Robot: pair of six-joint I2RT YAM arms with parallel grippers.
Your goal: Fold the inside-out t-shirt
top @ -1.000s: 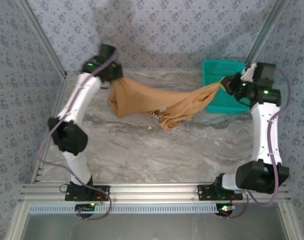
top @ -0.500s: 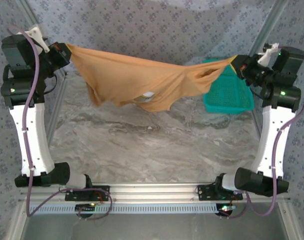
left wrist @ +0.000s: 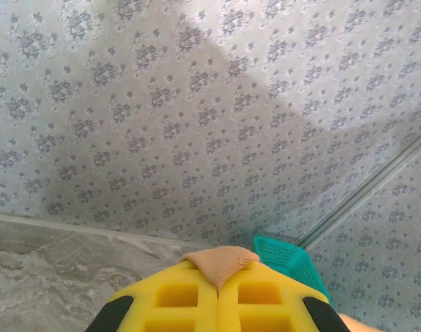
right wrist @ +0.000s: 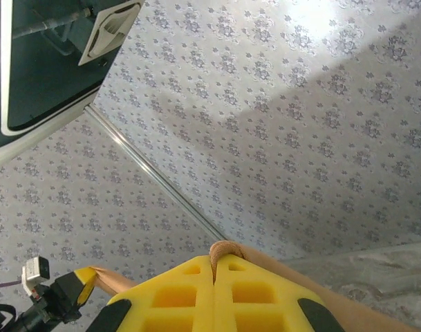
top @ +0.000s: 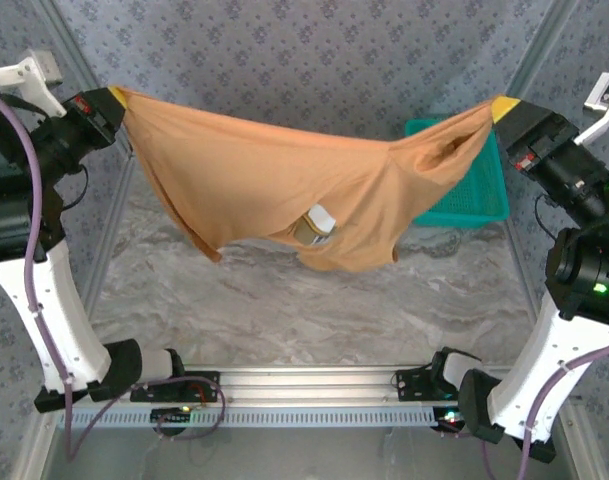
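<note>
The left gripper is closed tight on one corner of the shirt. In its wrist view a tan nub of cloth is seen pinched between the yellow pads. The right gripper is likewise clamped shut on the opposite corner, and a fold of cloth is seen squeezed between its pads. Both grippers are held high and well apart. The shirt is stretched between them in the air, clear of the table. From each gripper the upper edge is drawn inward and down to a shallow sag nearer the right gripper. Below that sag the cloth hangs in a bunched lobe, on which a white label is seen, with a grey patch just beside it. A teal basket is seen on the table, below and just inward of the right gripper, and is partly hidden by the shirt.
</note>
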